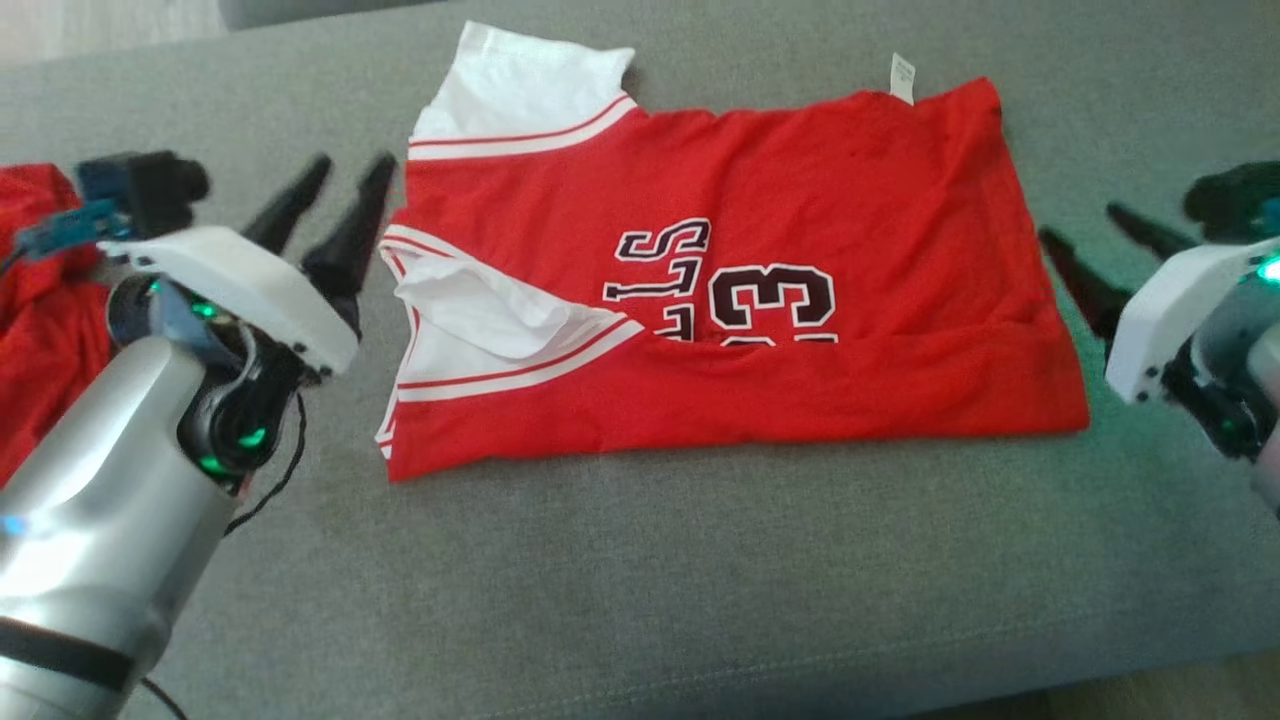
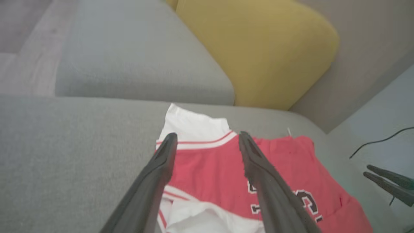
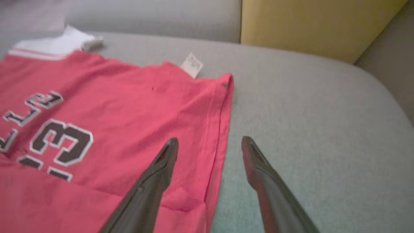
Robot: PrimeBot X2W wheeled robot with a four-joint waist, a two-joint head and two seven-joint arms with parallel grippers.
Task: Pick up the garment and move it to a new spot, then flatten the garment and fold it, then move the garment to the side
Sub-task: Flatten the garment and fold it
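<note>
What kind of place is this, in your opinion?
Probably a living room in a home: the red jersey lies on a grey sofa, a yellow cushion stands behind it, and wood-look floor shows beside the sofa.

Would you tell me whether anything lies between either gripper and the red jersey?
Nothing visible does. The left gripper, open, is beside the jersey at its sleeve end, and the right gripper, open, is off its hem end; just bare grey cushion lies between.
</note>
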